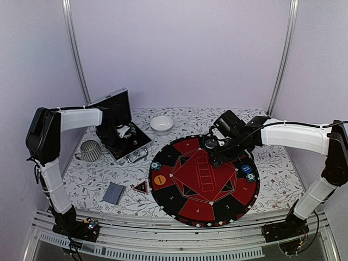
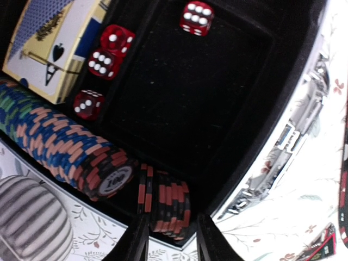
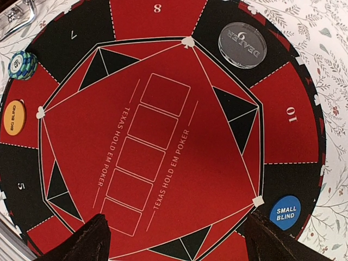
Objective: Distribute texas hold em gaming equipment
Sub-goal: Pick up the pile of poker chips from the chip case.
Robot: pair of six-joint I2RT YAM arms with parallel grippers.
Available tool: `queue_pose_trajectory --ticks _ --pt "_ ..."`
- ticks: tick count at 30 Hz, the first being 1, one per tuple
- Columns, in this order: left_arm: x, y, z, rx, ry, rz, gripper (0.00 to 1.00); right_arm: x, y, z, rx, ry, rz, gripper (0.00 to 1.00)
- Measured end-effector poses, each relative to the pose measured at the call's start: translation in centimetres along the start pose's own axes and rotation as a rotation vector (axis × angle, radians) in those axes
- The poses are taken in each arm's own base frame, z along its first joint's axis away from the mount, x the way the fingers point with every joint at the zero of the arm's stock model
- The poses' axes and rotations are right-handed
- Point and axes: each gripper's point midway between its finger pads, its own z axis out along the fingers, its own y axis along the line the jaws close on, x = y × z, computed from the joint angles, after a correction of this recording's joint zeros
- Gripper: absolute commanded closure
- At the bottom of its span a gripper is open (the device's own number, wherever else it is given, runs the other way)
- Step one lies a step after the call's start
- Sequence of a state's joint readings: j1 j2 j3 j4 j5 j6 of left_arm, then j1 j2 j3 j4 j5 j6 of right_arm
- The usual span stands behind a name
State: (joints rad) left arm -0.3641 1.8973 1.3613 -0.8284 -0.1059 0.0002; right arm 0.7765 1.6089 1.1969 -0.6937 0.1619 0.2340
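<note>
Left wrist view — the left gripper straddled a short red-and-black chip stack inside the case; whether it had clamped could not be told. The right gripper hung released, empty, over the mat. Placed, in its view: big blind button at nine o'clock, small blind button at four, blue chips at ten. Off the mat, the cards lay undealt — fingertips cropped.

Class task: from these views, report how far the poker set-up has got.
Done: Big Blind disc, Small Blind disc, Dealer disc and a chip stack sit on the mat. In hand: left pincer straddles a short stack in the case. Left: long chip row, cards.
</note>
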Motion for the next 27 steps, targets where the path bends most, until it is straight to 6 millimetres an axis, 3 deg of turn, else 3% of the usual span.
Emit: queue_pose_trajectory --ticks 8,13,27 --pt "-0.2 1.4 0.1 -0.084 0.002 0.001 0.69 0.1 0.2 0.1 -0.011 0.007 -0.004 0.13" --pt "-0.3 1.4 0.1 -0.087 0.001 0.003 0.62 0.2 0.3 0.1 -0.017 0.010 -0.006 0.13" --pt "-0.1 1.6 0.5 -0.089 0.011 0.000 0.61 0.7 0.8 0.7 -0.039 0.038 -0.014 0.13"
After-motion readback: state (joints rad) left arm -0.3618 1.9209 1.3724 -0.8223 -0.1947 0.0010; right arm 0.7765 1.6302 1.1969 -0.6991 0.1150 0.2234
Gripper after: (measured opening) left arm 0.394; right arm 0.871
